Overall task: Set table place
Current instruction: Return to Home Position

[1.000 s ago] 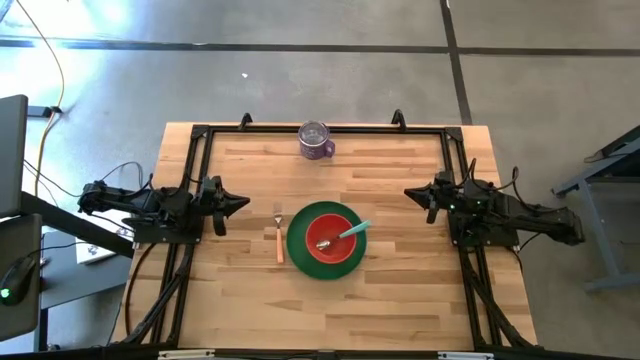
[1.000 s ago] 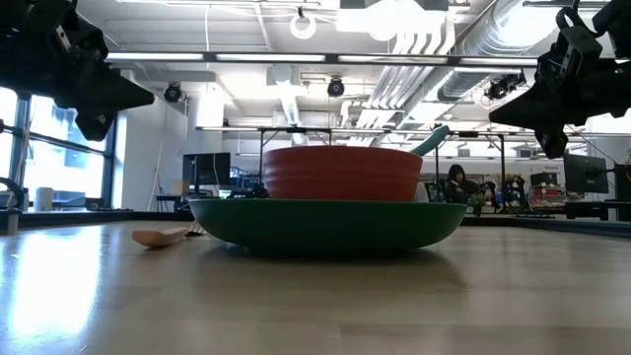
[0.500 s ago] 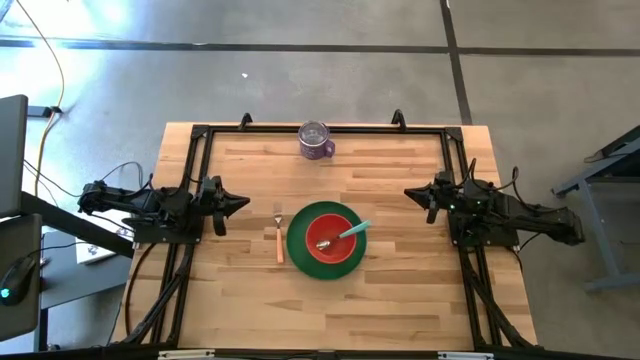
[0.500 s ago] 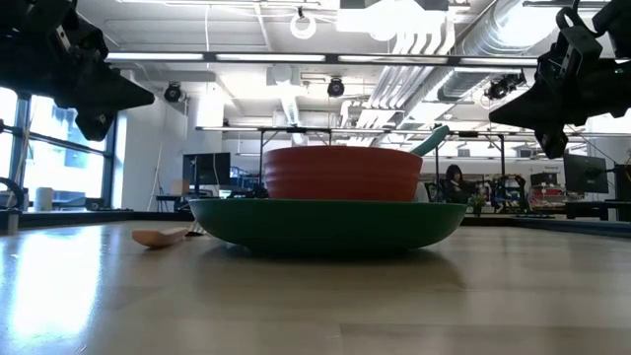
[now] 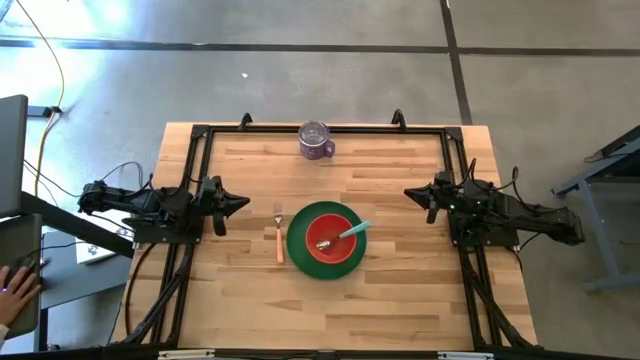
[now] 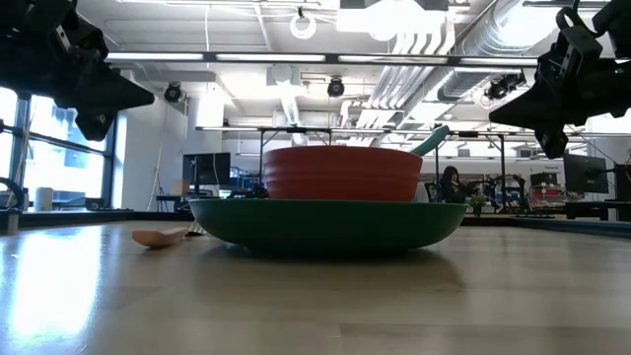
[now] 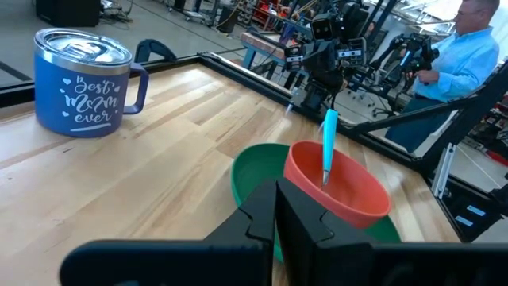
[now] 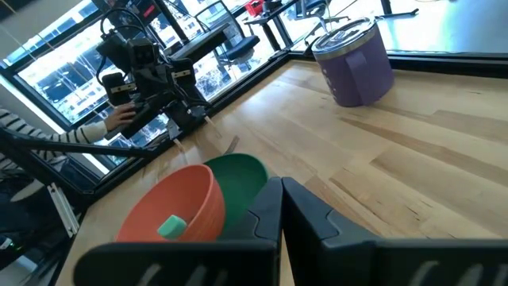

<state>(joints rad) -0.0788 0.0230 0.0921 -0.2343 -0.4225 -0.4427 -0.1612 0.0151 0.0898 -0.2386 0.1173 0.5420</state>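
A round green plate [image 5: 297, 241] lies on the light wooden table [image 5: 400, 290] near its middle. A red bowl [image 5: 330, 236] sits on the plate. A spoon with a teal handle [image 5: 355, 230] leans in the bowl, handle over the rim. An orange-handled fork [image 5: 279, 243] lies flat on the table just left of the plate. My left gripper [image 5: 243, 203] hovers shut at the table's left side, my right gripper [image 5: 408, 193] shut at the right side. Neither touches anything.
A purple lidded mug [image 5: 315, 141] with a handle stands at the table's far edge, also the mug [image 7: 83, 83] in the left wrist view. A black metal frame [image 5: 200, 132] borders the table. A person's hand [image 5: 15, 290] shows at a desk left of the table.
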